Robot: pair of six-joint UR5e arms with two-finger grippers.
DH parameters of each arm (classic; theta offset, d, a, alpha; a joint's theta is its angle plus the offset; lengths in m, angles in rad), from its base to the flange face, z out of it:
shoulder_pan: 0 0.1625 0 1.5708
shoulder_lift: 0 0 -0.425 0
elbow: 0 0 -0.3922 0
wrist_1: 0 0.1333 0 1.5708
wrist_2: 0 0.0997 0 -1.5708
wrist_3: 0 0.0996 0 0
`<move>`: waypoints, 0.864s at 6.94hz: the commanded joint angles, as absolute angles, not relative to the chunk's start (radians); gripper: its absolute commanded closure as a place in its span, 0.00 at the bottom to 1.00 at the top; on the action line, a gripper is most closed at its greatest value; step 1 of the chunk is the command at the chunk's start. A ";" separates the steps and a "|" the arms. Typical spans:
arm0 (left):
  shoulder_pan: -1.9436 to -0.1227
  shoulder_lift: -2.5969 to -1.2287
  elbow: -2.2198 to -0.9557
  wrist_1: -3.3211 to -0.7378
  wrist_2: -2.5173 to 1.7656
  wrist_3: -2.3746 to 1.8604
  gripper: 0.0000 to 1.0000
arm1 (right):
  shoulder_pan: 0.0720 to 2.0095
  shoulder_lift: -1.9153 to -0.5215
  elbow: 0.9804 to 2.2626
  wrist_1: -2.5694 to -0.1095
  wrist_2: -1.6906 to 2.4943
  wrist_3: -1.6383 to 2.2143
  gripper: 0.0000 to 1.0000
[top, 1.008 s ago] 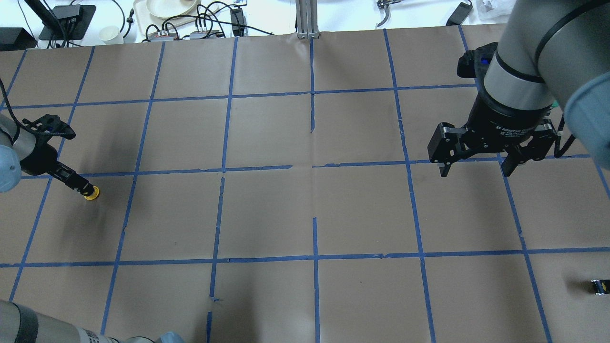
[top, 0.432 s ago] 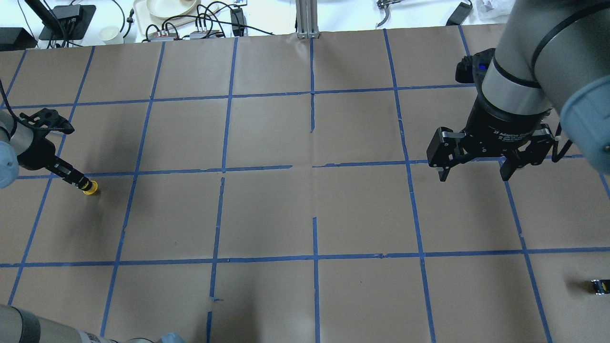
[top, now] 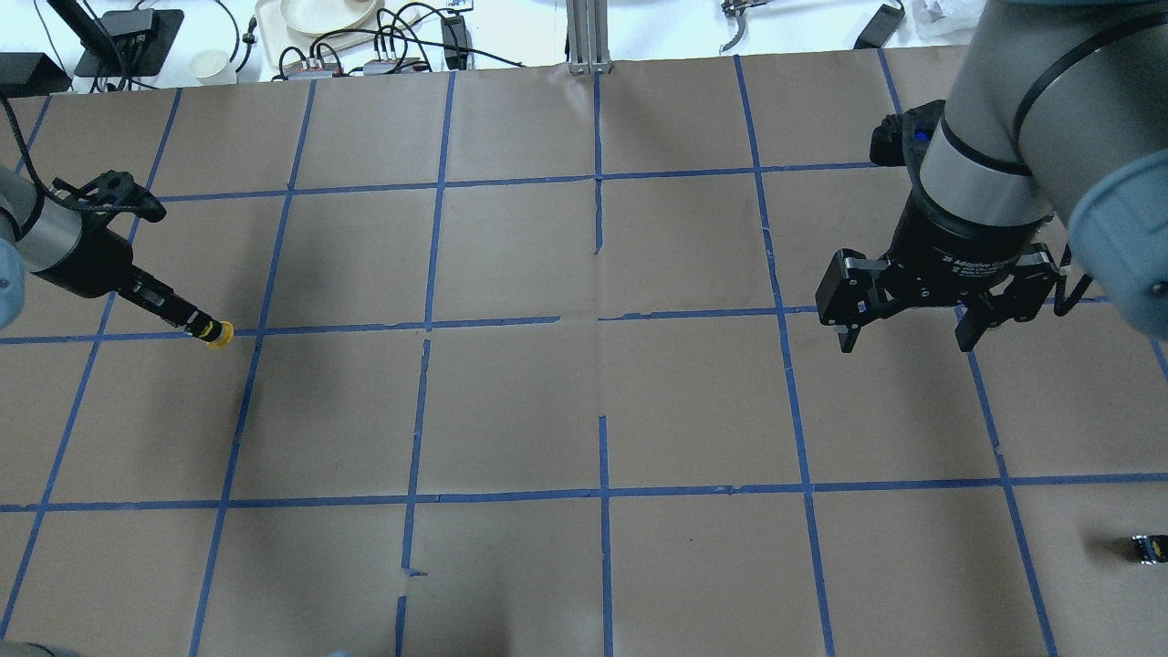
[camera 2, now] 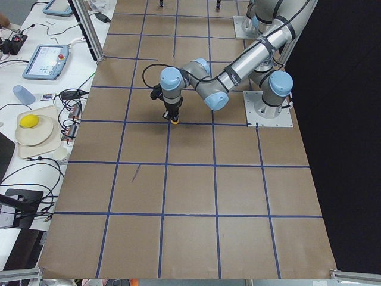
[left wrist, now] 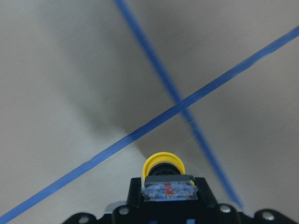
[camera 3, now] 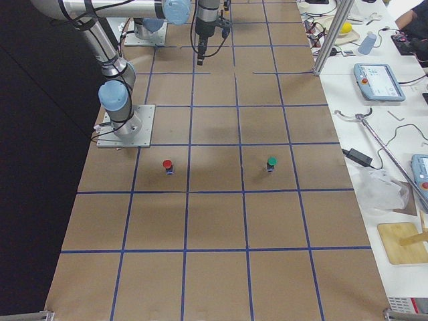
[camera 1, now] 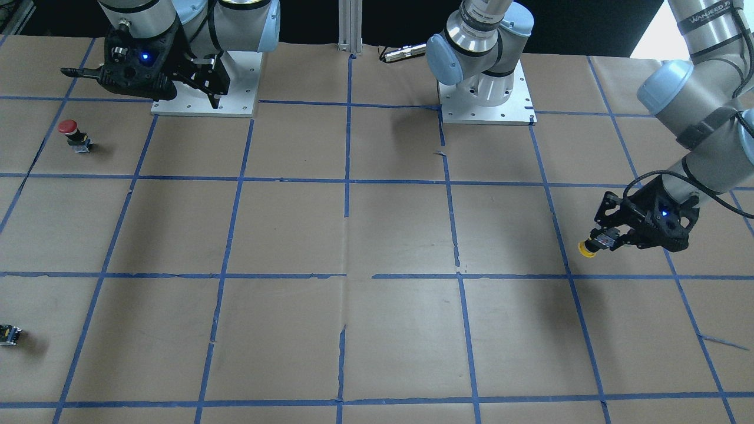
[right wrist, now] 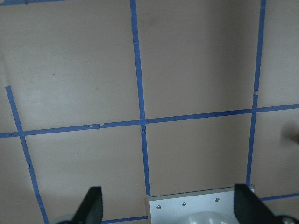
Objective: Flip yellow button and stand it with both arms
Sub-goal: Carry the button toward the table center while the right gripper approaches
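The yellow button is held in my left gripper, which is shut on its black-and-grey body. The yellow cap points away from the fingers, toward the table's middle. It hangs a little above the paper near a tape crossing at the left. It also shows in the front view and in the left wrist view. My right gripper is open and empty, high over the table's right side. Its fingertips frame mostly a white base plate in the right wrist view.
A red-capped button stands near the right arm's base plate. A green-capped button stands beyond it in the right side view. A tiny black-and-yellow part lies at the near right edge. Blue tape lines grid the brown paper.
My left gripper has carried the yellow button to the right and away from the robot, to the tape line. The right gripper has shifted only slightly.
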State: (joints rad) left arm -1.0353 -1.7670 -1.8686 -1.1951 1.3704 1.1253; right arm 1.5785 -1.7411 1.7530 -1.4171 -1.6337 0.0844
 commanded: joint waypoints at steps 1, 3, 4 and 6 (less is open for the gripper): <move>-1.136 -1.717 -1.867 -1.368 1.121 1.001 0.98 | 1.578 -1.733 1.755 -1.408 -1.632 0.080 0.00; -1.283 -1.688 -1.867 -1.371 0.833 0.704 0.98 | 1.578 -1.729 1.738 -1.419 -1.434 0.141 0.00; -1.352 -1.672 -1.868 -1.362 0.705 0.567 0.98 | 1.578 -1.727 1.738 -1.419 -1.319 0.261 0.00; -1.406 -1.610 -1.887 -1.364 0.455 0.358 0.98 | 1.566 -1.720 1.736 -1.420 -1.157 0.351 0.00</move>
State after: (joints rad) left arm -1.3725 -1.6482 -1.8783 -1.3634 0.5991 0.4851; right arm 1.5735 -1.7224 1.7374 -1.4191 -1.2570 0.2875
